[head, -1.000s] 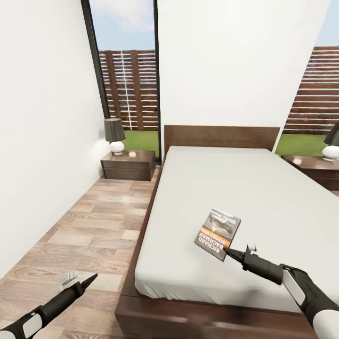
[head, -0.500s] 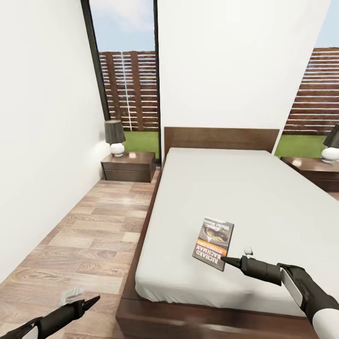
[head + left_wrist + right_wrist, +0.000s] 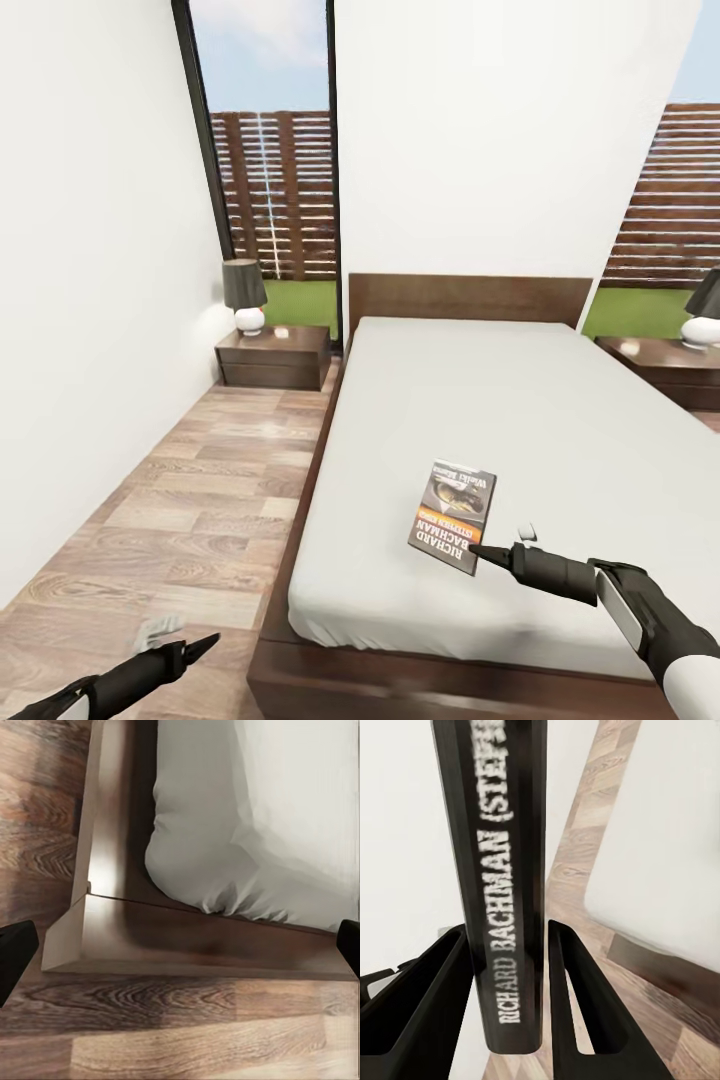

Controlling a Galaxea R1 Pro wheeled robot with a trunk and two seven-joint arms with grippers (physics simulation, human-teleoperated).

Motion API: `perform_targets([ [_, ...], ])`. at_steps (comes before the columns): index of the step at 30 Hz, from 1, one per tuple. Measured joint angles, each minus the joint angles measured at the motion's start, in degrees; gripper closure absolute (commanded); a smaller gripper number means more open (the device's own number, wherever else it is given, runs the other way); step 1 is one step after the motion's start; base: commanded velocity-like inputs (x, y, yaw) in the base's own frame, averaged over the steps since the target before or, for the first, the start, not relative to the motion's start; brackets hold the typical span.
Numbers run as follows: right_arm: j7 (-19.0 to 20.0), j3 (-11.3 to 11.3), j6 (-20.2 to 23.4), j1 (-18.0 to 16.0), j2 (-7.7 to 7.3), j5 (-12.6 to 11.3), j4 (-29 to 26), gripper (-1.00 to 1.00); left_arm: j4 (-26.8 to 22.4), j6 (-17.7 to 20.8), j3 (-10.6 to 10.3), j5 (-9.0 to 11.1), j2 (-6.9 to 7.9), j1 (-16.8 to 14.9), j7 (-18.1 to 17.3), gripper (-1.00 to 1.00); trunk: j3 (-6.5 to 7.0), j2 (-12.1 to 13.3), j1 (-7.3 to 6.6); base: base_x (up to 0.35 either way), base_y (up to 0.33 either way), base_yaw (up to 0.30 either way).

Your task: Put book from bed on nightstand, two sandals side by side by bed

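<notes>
Right claw stays clenched on the book at lower centre, lifted off the bed — carry pending; left claw released.

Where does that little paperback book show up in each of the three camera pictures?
Head view: the book is tilted up over the bed's near end, at the tip of the right gripper.
Left wrist view: not in it; this one looks at the bed's frame corner and floor.
Right wrist view: its spine stands between the two fingers.
Shared landmark: the bed, pale grey mattress.
</notes>
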Motion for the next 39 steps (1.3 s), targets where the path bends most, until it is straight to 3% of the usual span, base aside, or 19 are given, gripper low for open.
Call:
perform_targets([
  [39, -0.2, 0.0, 0.0, 0.0, 0.00, 0.0, 0.2, 1.00, 0.0, 0.1, 0.0, 0.0, -1.82, 0.1, 0.0, -1.00, 7.00, 15.6, -8.57, 0.000, 0.000, 0.000],
])
